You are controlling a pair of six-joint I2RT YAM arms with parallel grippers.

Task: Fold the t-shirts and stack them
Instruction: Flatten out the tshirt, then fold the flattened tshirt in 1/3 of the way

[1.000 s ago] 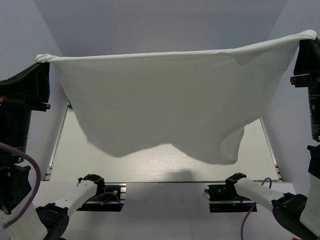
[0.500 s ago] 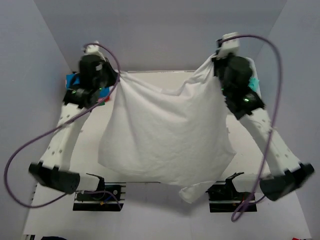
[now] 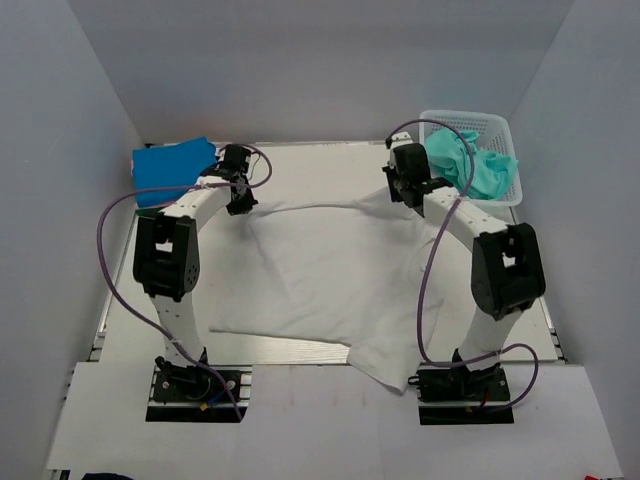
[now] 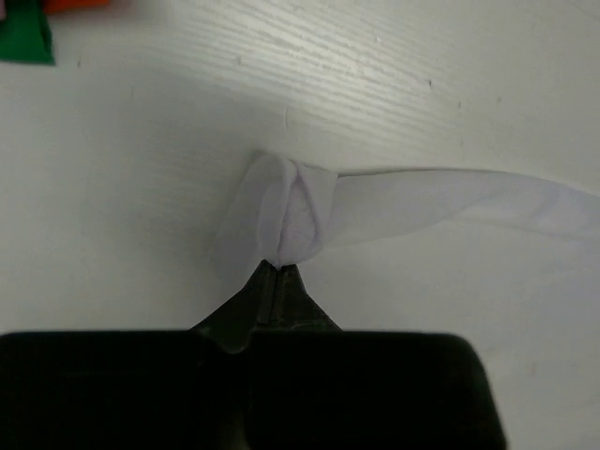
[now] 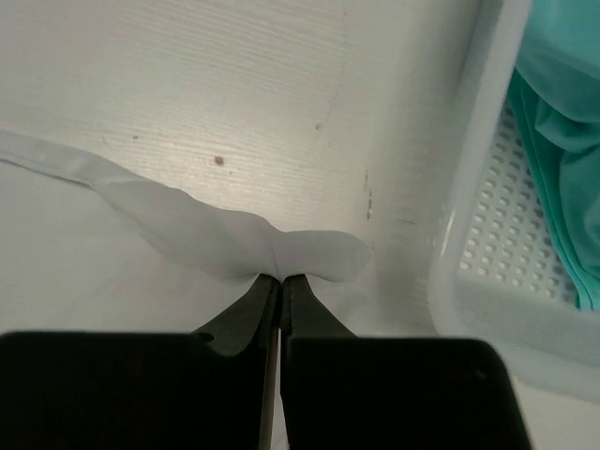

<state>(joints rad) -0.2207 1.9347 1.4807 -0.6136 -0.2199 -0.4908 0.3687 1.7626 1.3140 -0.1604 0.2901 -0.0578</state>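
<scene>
The white t-shirt (image 3: 335, 275) lies spread on the table, its near corner hanging over the front edge. My left gripper (image 3: 240, 195) is shut on its far left corner (image 4: 291, 220), low at the table. My right gripper (image 3: 405, 190) is shut on its far right corner (image 5: 309, 253), low at the table beside the basket. A folded bright blue t-shirt (image 3: 172, 165) lies at the far left. A teal t-shirt (image 3: 472, 165) sits crumpled in the basket and shows in the right wrist view (image 5: 562, 122).
The white lattice basket (image 3: 505, 192) stands at the far right, close to my right gripper; its wall shows in the right wrist view (image 5: 487, 216). Green and red cloth edges (image 4: 28, 33) show at the left wrist view's top left. Grey walls enclose the table.
Both arms have swung the white t-shirt from held high in front of the camera down and away, and it now lies spread on the table, both grippers still shut on its corners.
</scene>
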